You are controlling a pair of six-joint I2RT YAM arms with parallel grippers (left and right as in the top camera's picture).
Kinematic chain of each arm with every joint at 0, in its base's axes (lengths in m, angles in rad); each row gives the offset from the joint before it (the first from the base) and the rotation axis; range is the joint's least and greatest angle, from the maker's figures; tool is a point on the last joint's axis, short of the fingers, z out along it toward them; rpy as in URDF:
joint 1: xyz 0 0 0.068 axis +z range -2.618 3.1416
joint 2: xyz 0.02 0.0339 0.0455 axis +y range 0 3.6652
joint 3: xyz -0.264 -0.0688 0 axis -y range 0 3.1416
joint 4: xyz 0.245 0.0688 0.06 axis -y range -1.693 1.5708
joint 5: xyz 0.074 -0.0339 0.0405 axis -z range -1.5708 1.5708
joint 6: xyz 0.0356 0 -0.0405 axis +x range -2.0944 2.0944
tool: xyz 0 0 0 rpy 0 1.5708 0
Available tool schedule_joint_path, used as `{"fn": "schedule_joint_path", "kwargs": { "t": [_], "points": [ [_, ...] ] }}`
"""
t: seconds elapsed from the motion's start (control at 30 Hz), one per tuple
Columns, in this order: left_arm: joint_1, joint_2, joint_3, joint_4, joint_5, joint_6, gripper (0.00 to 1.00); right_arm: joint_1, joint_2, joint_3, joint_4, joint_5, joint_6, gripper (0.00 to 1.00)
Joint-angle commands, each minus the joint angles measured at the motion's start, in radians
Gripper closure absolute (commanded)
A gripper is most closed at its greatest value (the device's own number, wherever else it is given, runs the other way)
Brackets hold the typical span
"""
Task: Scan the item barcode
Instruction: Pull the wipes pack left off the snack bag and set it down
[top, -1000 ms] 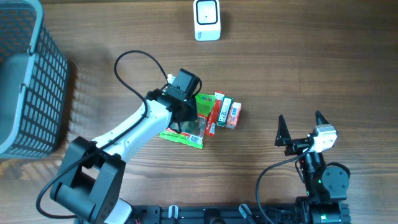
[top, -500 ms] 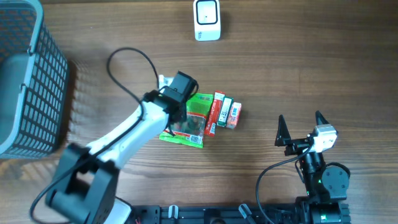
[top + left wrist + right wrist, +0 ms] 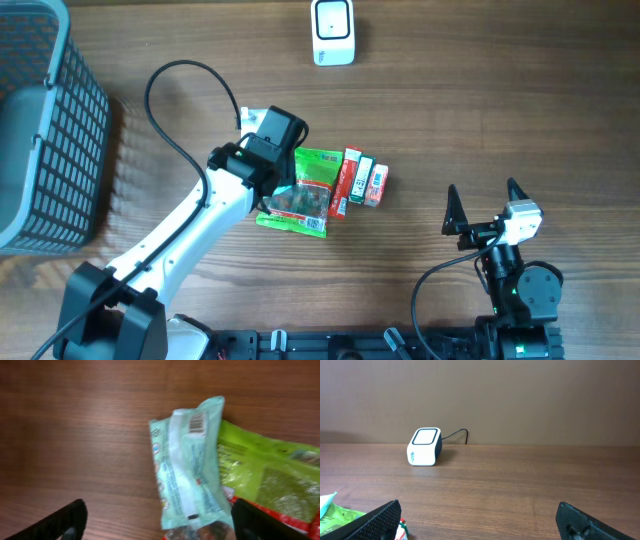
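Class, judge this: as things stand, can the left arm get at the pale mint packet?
Probably yes. The left gripper hangs directly over the mint packet, jaws wide apart on either side, and nothing lies on top of it.

Finding bare table (image 3: 500,90) lying open between the scanner (image 3: 333,32) and the packet pile (image 3: 335,180), wide enough for passing through. Noting the mesh basket (image 3: 45,120) walling off the far-left edge. Watching the left arm (image 3: 190,230) and its looping cable (image 3: 165,100) slanting across the pile's left approach. Seeing the right gripper (image 3: 483,197) hanging well apart, jaws spread, leaving open wood on the pile's right side.
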Motion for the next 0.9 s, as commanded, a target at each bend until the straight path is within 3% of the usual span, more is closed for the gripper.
{"fn": "schedule_joint_path", "kwargs": {
  "t": [0.0,0.17,0.3,0.37,0.43,0.57,0.63,0.7,0.87],
  "points": [
    [0.027,0.04,-0.008,0.044,0.144,-0.108,0.0,-0.003,-0.004,-0.001,0.006,-0.015,-0.008,0.0],
    [0.123,0.116,-0.008,0.063,0.338,-0.129,0.0,-0.003,-0.004,-0.001,0.006,-0.015,-0.008,0.0],
    [0.159,0.175,-0.008,0.074,0.377,-0.129,0.0,-0.003,-0.004,-0.001,0.006,-0.015,-0.009,0.0],
    [0.157,0.202,-0.008,0.081,0.377,-0.128,0.12,-0.003,-0.004,-0.001,0.006,-0.015,-0.009,0.0],
    [0.152,0.225,-0.008,0.087,0.377,-0.128,0.51,-0.003,-0.004,-0.001,0.006,-0.015,-0.008,0.0],
    [0.152,0.251,-0.008,0.096,0.371,-0.12,0.49,-0.003,-0.004,-0.001,0.006,-0.015,-0.009,0.0],
    [0.152,0.251,-0.007,0.099,0.348,-0.068,0.5,-0.003,-0.004,-0.001,0.006,-0.015,-0.008,0.0],
    [0.16,0.228,-0.001,0.089,0.264,0.063,0.6,-0.003,-0.004,-0.001,0.006,-0.015,-0.008,0.0],
    [0.191,0.151,0.005,0.058,0.008,0.229,0.59,-0.003,-0.004,-0.001,0.006,-0.015,-0.009,0.0]
  ]
}}
